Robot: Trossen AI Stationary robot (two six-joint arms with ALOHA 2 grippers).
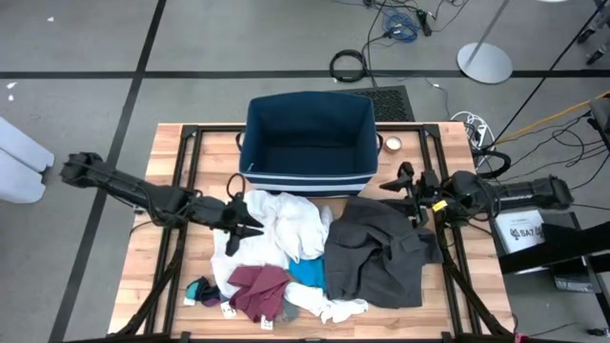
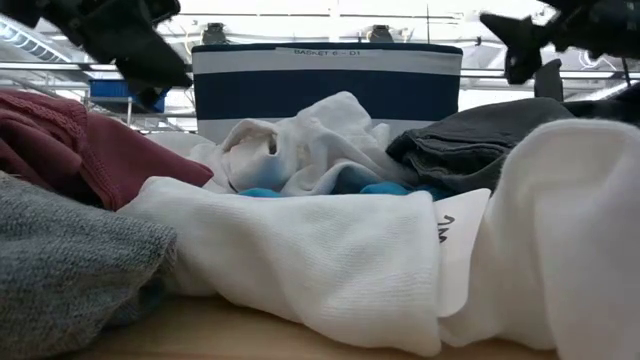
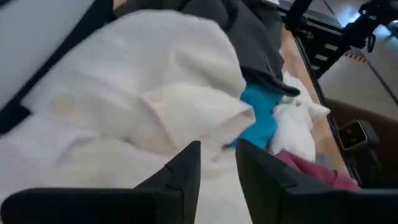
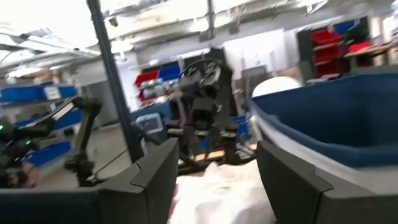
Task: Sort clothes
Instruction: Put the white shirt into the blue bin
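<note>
Clothes [image 1: 315, 252] lie heaped before the bin [image 1: 310, 143]. I hover my left gripper [image 1: 250, 227], fingers narrowly parted, over the white garment [image 1: 286, 224]; next I descend and pinch. Right gripper [image 1: 405, 181] moves, part open.

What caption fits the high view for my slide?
Left gripper over the white garment, right gripper part open beside the navy bin.

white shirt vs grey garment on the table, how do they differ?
The white shirt is pale and lies left of centre by the left claw; the grey garment is dark and lies right, nearer the right claw. The grey garment spreads wider. Both lie crumpled before the bin.
</note>
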